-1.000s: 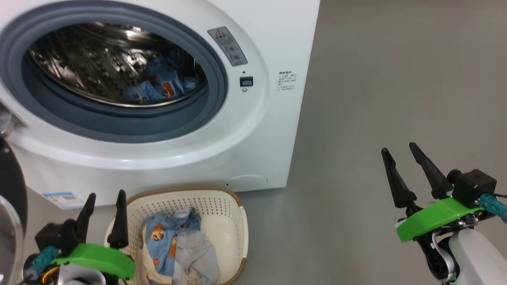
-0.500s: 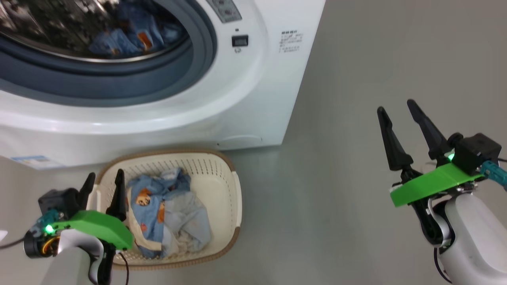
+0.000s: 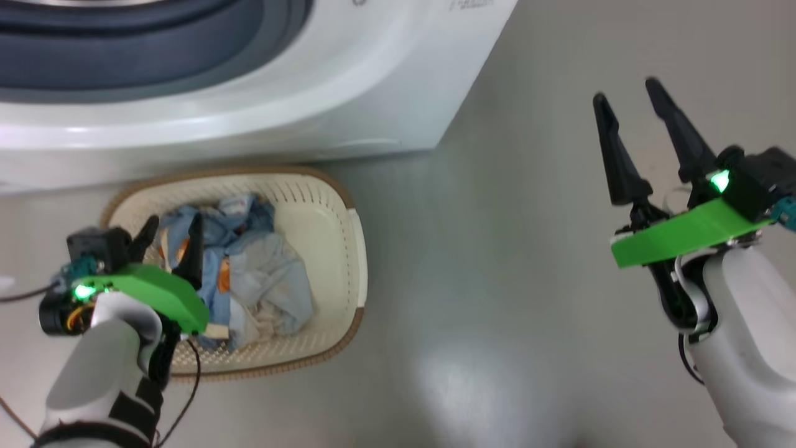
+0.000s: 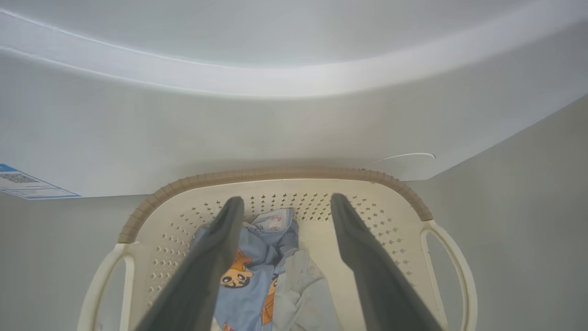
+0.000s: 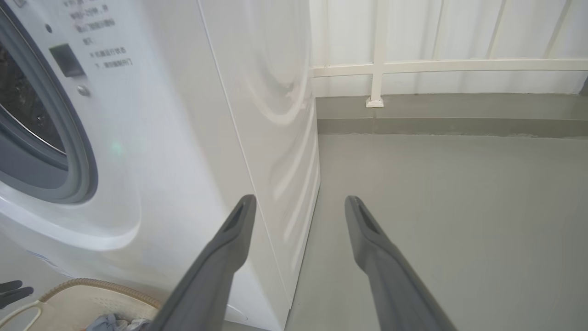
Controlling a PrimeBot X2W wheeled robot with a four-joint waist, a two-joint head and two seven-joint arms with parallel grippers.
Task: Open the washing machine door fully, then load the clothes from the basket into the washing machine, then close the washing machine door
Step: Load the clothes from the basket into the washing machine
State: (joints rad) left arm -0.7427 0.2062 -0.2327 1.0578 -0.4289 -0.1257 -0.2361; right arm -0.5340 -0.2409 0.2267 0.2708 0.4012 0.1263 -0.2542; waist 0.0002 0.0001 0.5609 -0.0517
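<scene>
**Loading step, left arm over the basket.** I have the left gripper (image 4: 285, 198) with its two fingers spread wide and nothing between them, poised above the basket (image 4: 275, 175), which sits on the floor (image 3: 497, 280) just in front of the washing machine (image 3: 249, 124). The clothes (image 4: 257, 271) lie heaped in the basket directly below and ahead of those fingers. The heap's long axis runs from the machine side toward the robot, roughly along the fingers (so a straight descent should straddle it). The right gripper (image 3: 625, 89), likewise spread and empty, hangs well apart over bare floor by the machine's right corner, so the left arm is clearly nearer. In the way are the basket's perforated far wall and brown rim, and the machine's bulging front close behind; whether the two touch I cannot tell.
</scene>
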